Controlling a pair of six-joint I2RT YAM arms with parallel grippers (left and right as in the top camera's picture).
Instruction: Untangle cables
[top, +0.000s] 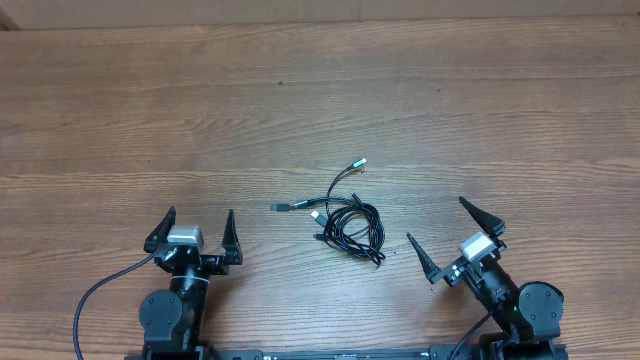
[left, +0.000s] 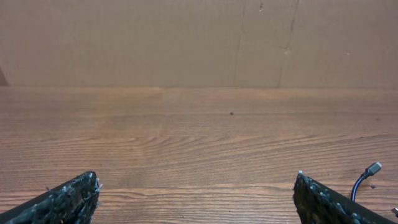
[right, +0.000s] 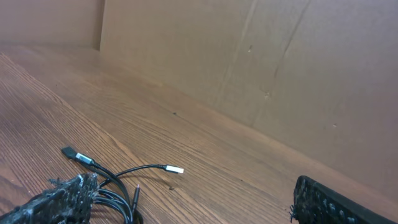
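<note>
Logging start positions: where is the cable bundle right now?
Overhead, the cables lie on the table between the left pincer and the right pincer, nearer the right one, touching neither.

The table (top: 120, 110) is smooth brown wood. The cables (top: 350, 228) are black plastic with shiny metal tips.

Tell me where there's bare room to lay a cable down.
The whole far half of the table beyond the cables is bare wood. Free too: the strip between left pincer and cables. Tightest between cables and right pincer.

Wooden table (top: 320, 90), brown cardboard wall (left: 124, 37) behind
</note>
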